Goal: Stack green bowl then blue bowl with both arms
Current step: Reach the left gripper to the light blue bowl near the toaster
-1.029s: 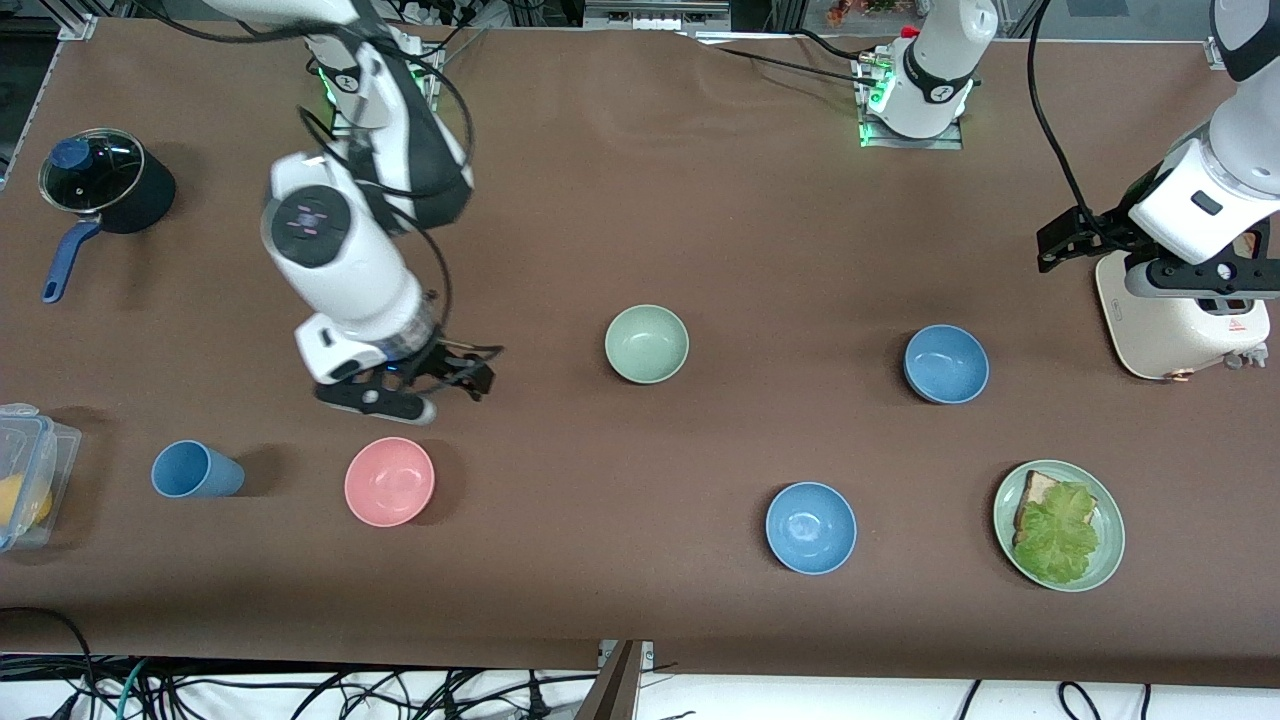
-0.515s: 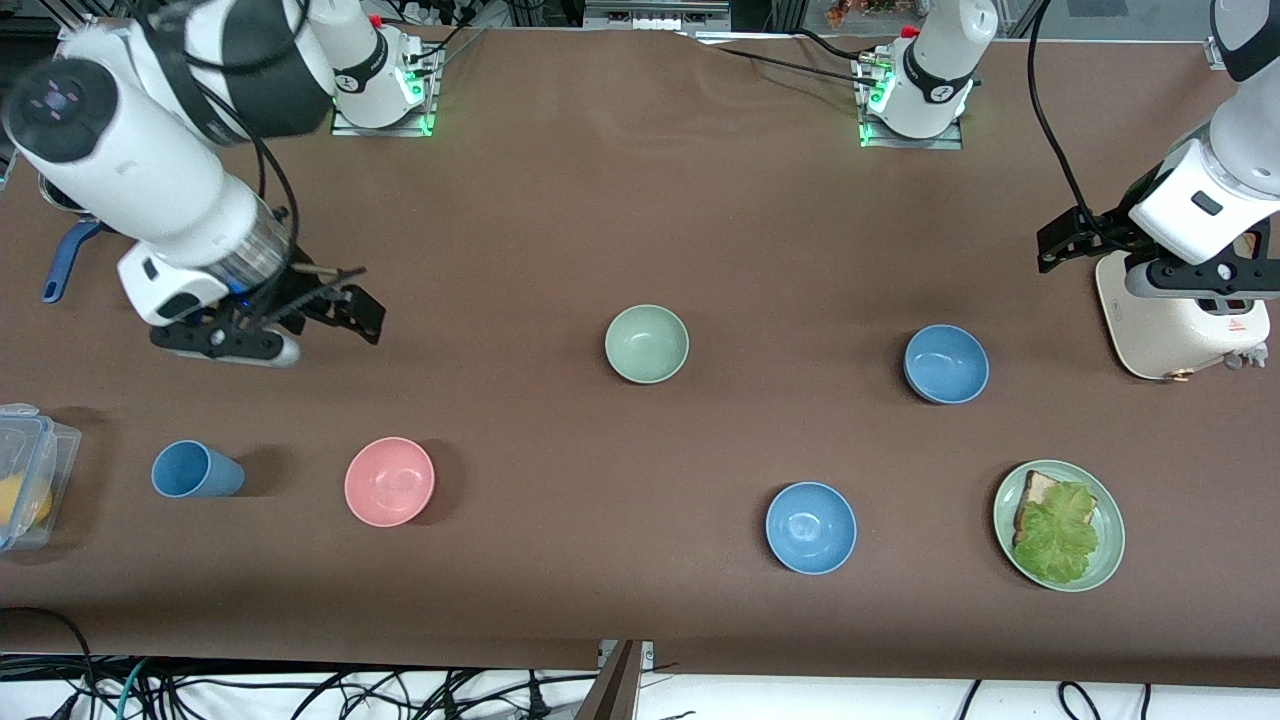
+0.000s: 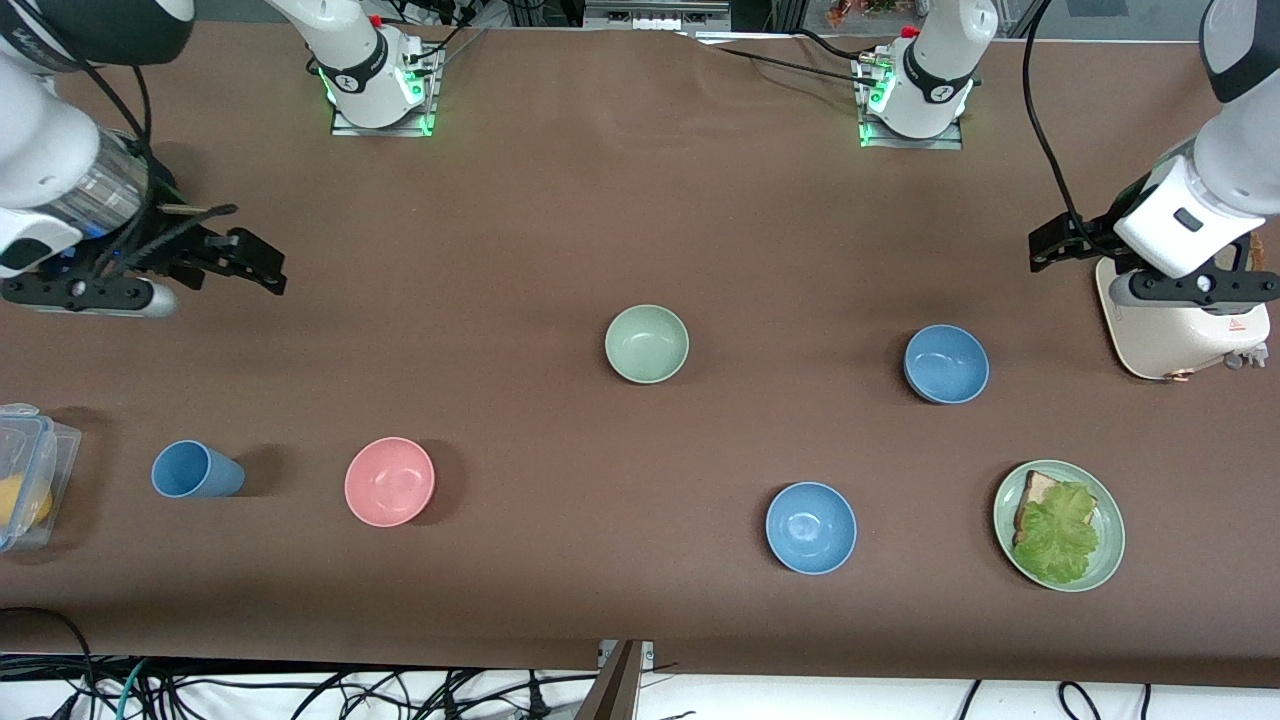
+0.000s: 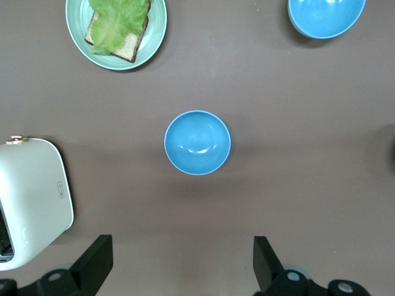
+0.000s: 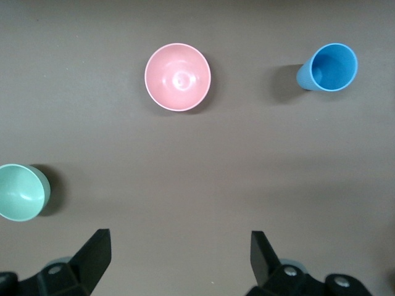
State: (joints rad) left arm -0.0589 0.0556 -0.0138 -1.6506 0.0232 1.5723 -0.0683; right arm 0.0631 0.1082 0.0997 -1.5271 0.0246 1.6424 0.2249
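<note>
In the front view, the small round pale sage-green bowl (image 3: 647,343) sits upright and empty near the middle of the brown table (image 3: 600,200), its matte rim unbroken, with bare cloth all around it. One small round blue bowl (image 3: 946,364) sits toward the left arm's end at about the same depth; a second blue bowl (image 3: 811,527) lies nearer the camera, close to the pale green plate with toast and lettuce (image 3: 1059,538). A small pink bowl (image 3: 389,481) and a blue cup (image 3: 196,470) lie toward the right arm's end, nearer the camera than the green bowl. The right gripper (image 3: 235,255) hangs over bare cloth at its end of the table, fingers spread wide, holding nothing. The left gripper (image 3: 1050,245) hovers beside the cream toaster (image 3: 1180,335). In the left wrist view, the left gripper (image 4: 182,259) stands wide apart and empty above open cloth, a blue bowl (image 4: 197,142) between its fingers' line. In the right wrist view, the right gripper (image 5: 179,256) is equally wide, with the green bowl (image 5: 21,192) at the frame's edge.
</note>
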